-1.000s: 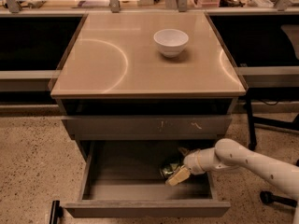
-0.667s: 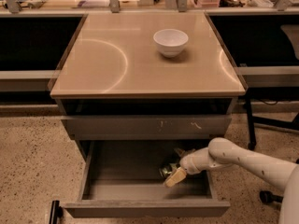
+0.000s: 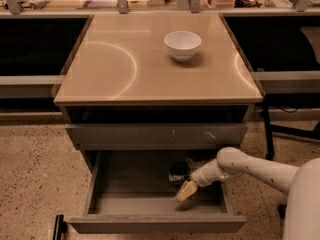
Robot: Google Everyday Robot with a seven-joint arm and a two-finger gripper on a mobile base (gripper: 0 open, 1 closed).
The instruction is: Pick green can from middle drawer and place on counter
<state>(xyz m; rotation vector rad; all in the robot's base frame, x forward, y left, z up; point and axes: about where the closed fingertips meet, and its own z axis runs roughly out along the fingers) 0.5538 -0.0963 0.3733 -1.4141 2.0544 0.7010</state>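
Down in middle drawer (image 3: pixel 131 204), tool (image 3: pixel 185 192) beside green can (image 3: pixel 178 173), axis unclear.

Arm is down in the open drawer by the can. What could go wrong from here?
The gripper sits just in front of the green can, deep in the middle drawer; a nudge might push it further back. Lifting out, the can could catch the scratched drawer front overhead. On the counter, it might bump the white bowl.
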